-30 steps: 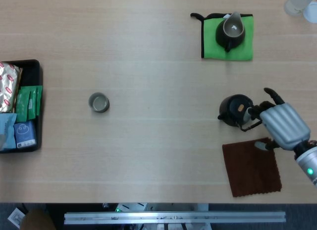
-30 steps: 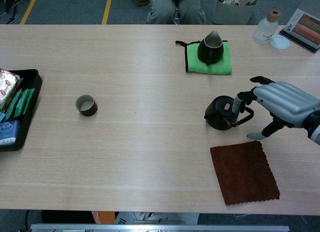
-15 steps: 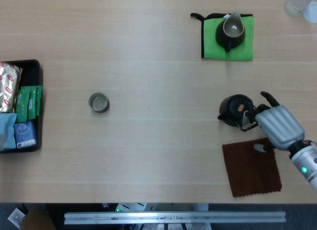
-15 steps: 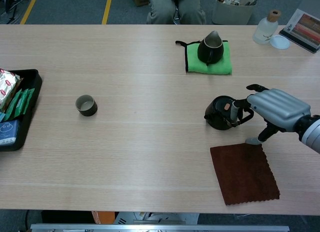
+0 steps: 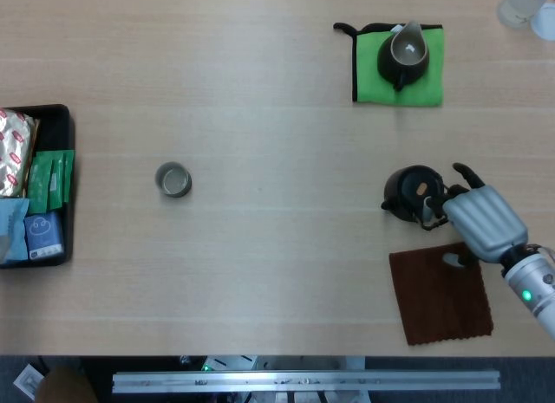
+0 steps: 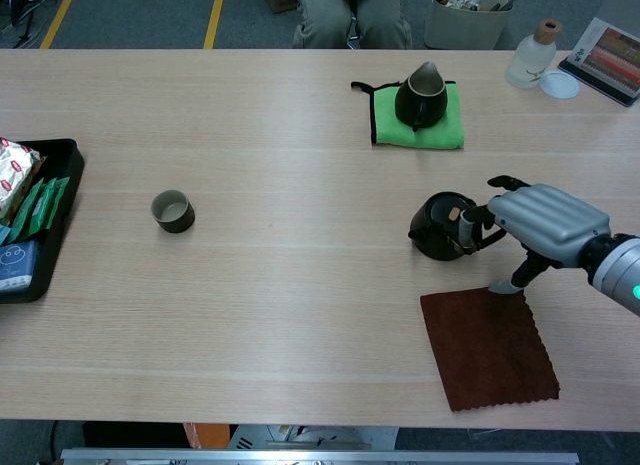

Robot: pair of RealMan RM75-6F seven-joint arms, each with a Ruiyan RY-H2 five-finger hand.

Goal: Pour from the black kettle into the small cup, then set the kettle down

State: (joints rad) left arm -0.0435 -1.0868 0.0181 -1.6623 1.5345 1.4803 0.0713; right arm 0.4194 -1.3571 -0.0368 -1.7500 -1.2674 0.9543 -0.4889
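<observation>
The black kettle point(image 5: 411, 192) point(image 6: 438, 226) stands on the table right of centre, its handle toward my right hand. My right hand point(image 5: 479, 219) point(image 6: 545, 218) is just right of it. Its fingertips point(image 6: 478, 214) reach the handle, and the thumb points down over the brown cloth, apart from the fingers. No closed grip on the handle shows. The small cup point(image 5: 173, 178) point(image 6: 172, 210) sits upright far to the left, well away from the kettle. My left hand is in neither view.
A brown cloth point(image 5: 440, 296) point(image 6: 490, 348) lies in front of the kettle. At the back, a dark pitcher point(image 5: 403, 55) rests on a green cloth point(image 6: 447, 128). A black tray point(image 5: 57, 117) of packets sits at the left edge. A bottle point(image 6: 529, 53) stands at the back right.
My right hand has come down and drawn in toward the kettle's handle, its fingers now at the handle. Kettle and cup have not moved.
</observation>
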